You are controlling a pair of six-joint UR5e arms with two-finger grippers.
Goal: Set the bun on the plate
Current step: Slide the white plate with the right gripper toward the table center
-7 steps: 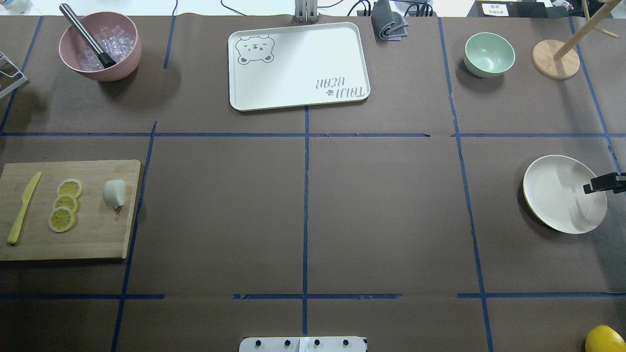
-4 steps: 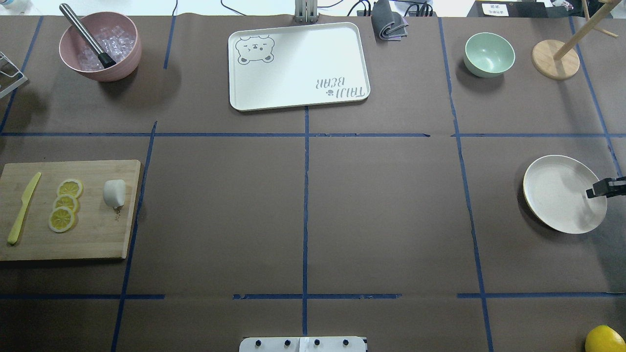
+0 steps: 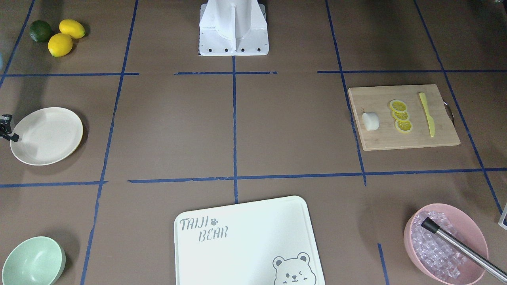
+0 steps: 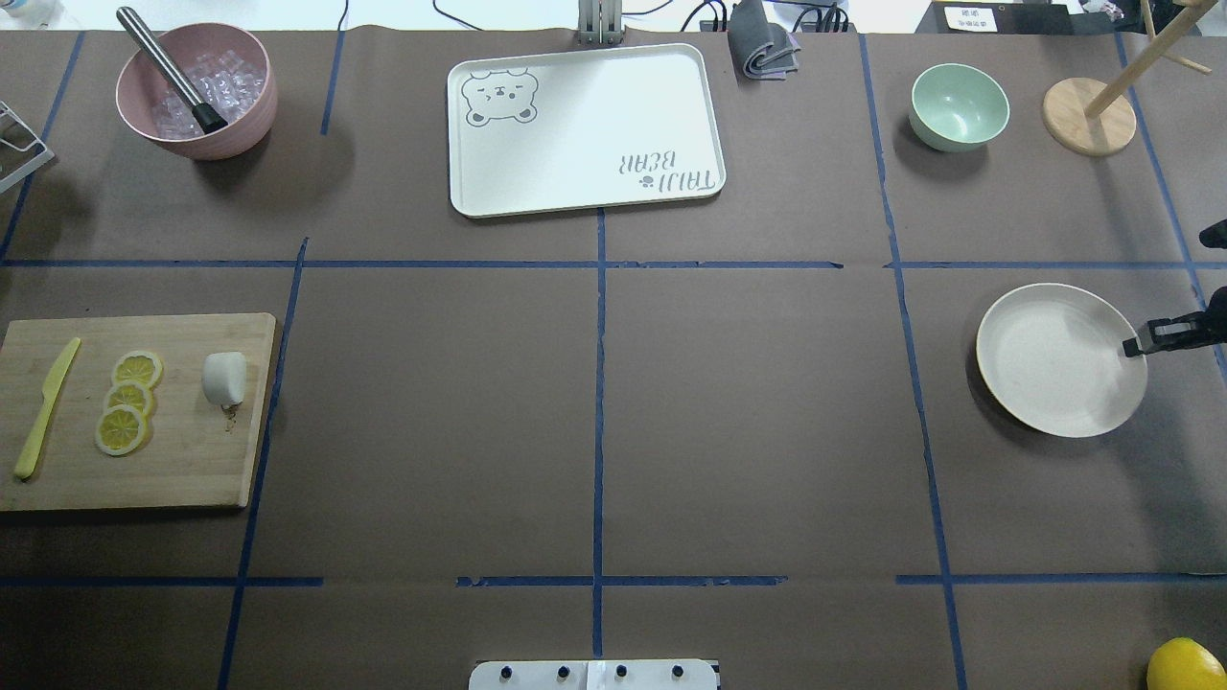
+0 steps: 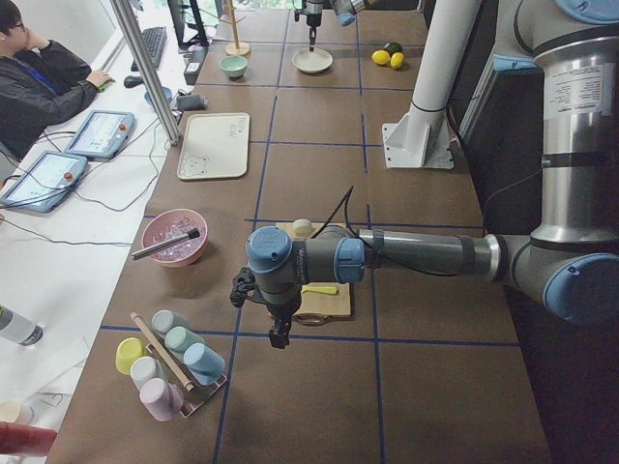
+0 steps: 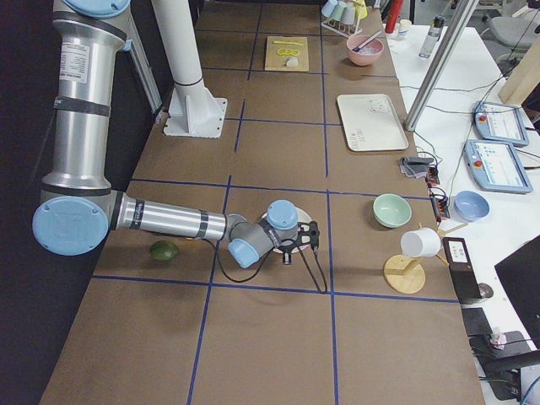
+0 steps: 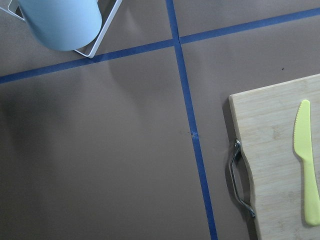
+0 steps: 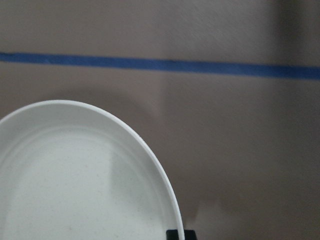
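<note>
The bun [image 4: 224, 378], a smooth, matte white rounded lump, lies on the bamboo board [image 4: 192, 460] at the table's left. Beside it are three glossy lemon slices [image 4: 127, 401] and a pale yellow serrated knife [image 4: 43, 412]. Well apart, on the right, the round cream plate [image 4: 1045, 383], faintly speckled and with a low raised rim, sits on brown paper. The right gripper [image 4: 1134, 345] has its black fingers closed narrowly on that rim. The left gripper [image 5: 279, 333] hangs over the paper near the board's metal-handled end; I cannot tell whether it is wide or narrow.
</note>
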